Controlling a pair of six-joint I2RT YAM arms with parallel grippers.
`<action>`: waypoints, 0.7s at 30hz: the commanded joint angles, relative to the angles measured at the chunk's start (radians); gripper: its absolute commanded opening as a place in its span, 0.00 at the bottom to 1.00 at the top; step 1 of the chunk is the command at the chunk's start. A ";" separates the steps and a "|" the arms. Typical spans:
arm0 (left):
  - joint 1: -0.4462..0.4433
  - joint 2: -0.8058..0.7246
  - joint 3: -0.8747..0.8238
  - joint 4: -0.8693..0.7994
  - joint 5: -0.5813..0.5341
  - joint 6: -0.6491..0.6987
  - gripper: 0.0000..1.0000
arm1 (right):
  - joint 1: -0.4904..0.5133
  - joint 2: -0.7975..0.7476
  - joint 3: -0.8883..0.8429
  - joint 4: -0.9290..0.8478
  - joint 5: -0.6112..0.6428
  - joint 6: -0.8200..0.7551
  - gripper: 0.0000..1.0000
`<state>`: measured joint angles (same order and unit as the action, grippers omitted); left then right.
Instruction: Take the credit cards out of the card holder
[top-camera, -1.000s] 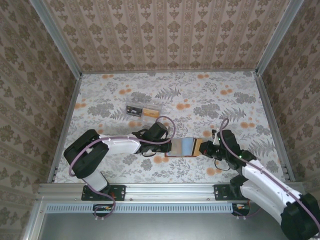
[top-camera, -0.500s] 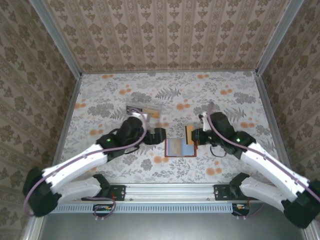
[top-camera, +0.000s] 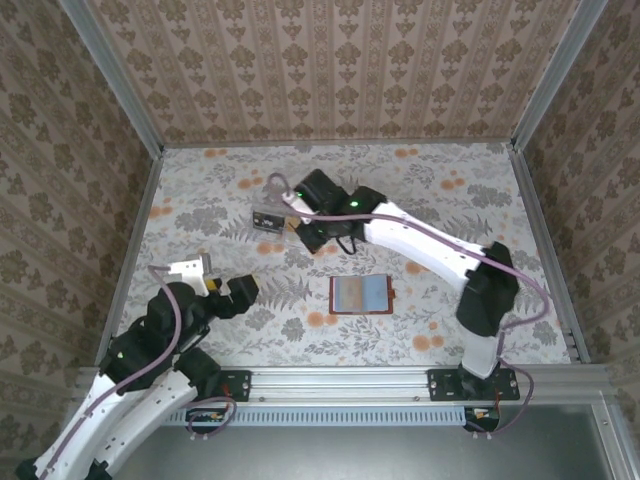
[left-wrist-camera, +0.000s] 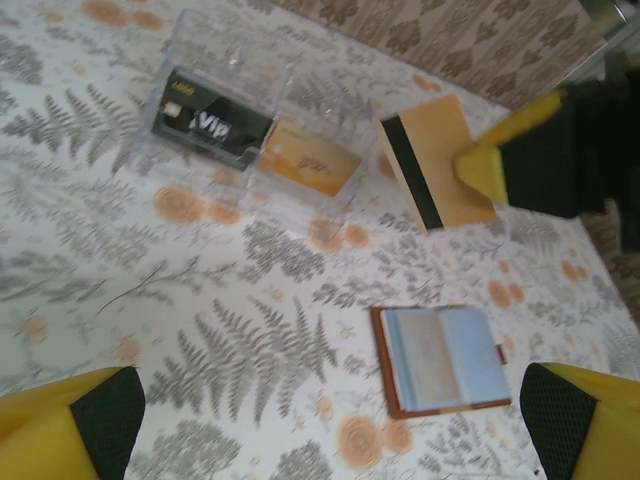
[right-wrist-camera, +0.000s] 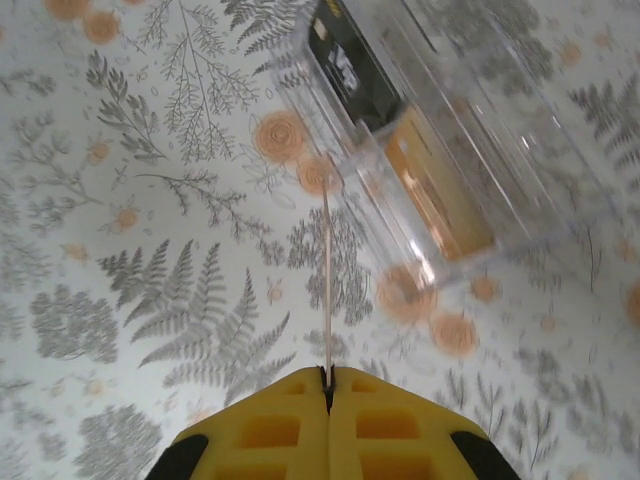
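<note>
Left gripper (left-wrist-camera: 330, 425): well left of the card holder (left-wrist-camera: 445, 358), fingers spread wide, empty.
Clear box (left-wrist-camera: 240, 130): beyond the card holder, to its left; contains a dark card (left-wrist-camera: 210, 125) and an orange card (left-wrist-camera: 312, 160).
Right gripper (right-wrist-camera: 328, 375): between box and card holder, fingers pinched on a striped orange card (left-wrist-camera: 432, 165).
Card holder: lies open.

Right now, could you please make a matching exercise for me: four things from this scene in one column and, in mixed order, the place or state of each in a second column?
Things
1. reddish-brown leather card holder
2. orange-tan plastic card with a black stripe
3. black plastic card
4. left gripper

Places or states
A. inside the clear plastic box
B. open, holding nothing
C. lying open on the flowered table
D. pinched in the shut right gripper

Pairs: 1-C, 2-D, 3-A, 4-B
</note>
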<state>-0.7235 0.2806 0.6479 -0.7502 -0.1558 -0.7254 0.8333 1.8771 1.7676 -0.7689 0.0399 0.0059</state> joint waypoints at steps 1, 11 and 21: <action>0.009 -0.038 0.012 -0.151 -0.040 -0.007 1.00 | 0.015 0.131 0.149 -0.143 0.106 -0.210 0.00; 0.008 -0.061 0.048 -0.200 -0.040 -0.015 1.00 | 0.025 0.395 0.459 -0.208 0.251 -0.460 0.00; 0.008 -0.037 0.061 -0.218 -0.050 -0.020 1.00 | 0.015 0.448 0.484 -0.199 0.285 -0.584 0.00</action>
<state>-0.7235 0.2295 0.6796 -0.9485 -0.1848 -0.7334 0.8536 2.3032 2.2181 -0.9253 0.2905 -0.5220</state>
